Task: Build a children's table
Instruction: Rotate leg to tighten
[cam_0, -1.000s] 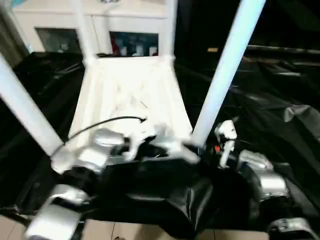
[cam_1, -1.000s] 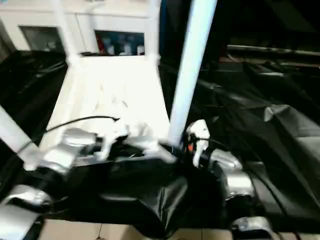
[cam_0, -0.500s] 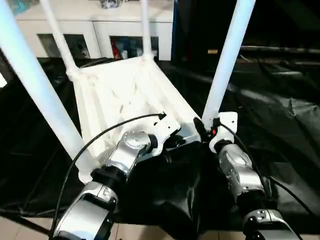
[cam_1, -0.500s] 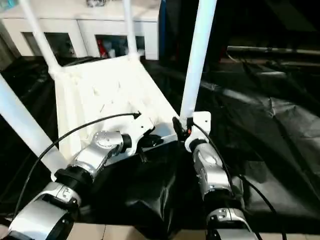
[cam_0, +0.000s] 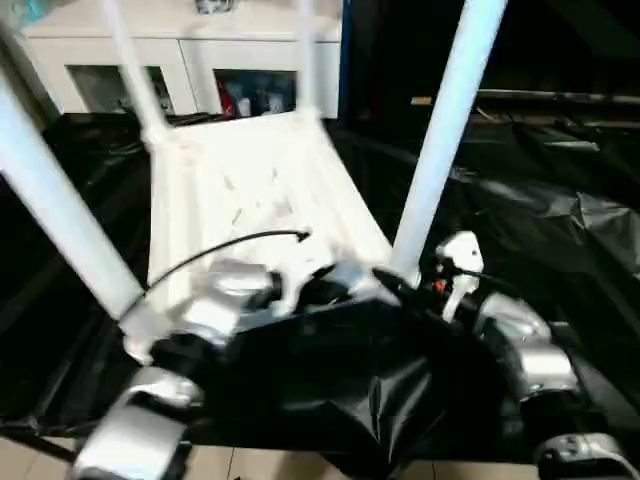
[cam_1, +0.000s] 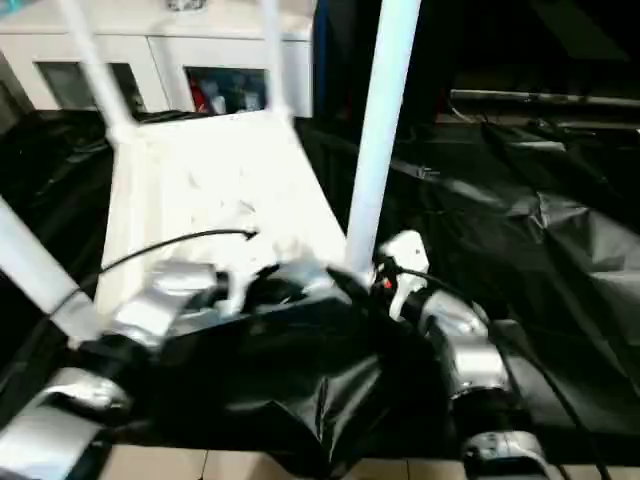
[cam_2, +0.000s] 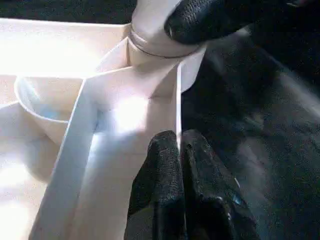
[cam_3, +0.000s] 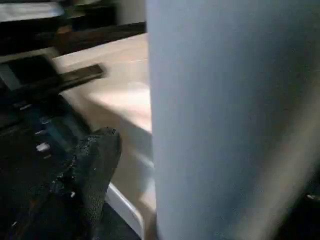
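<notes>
Handling table (cam_0: 250, 190) | light, stiff, slick plastic; we grip rim near sockets | left pincer (cam_2: 181, 150) together | right pincer (cam_3: 95, 160): can't tell

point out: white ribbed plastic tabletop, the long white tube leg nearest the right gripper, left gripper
white ribbed plastic tabletop (cam_0: 250, 190), left eye view, ribbed underside.
long white tube leg (cam_0: 440, 140), left eye view, mid shaft.
left gripper (cam_2: 179, 150), left wrist view, between fingertips.

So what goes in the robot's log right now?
tabletop: upside down | legs: four in | left pincer: shut at rim | right pincer: by near leg
</notes>
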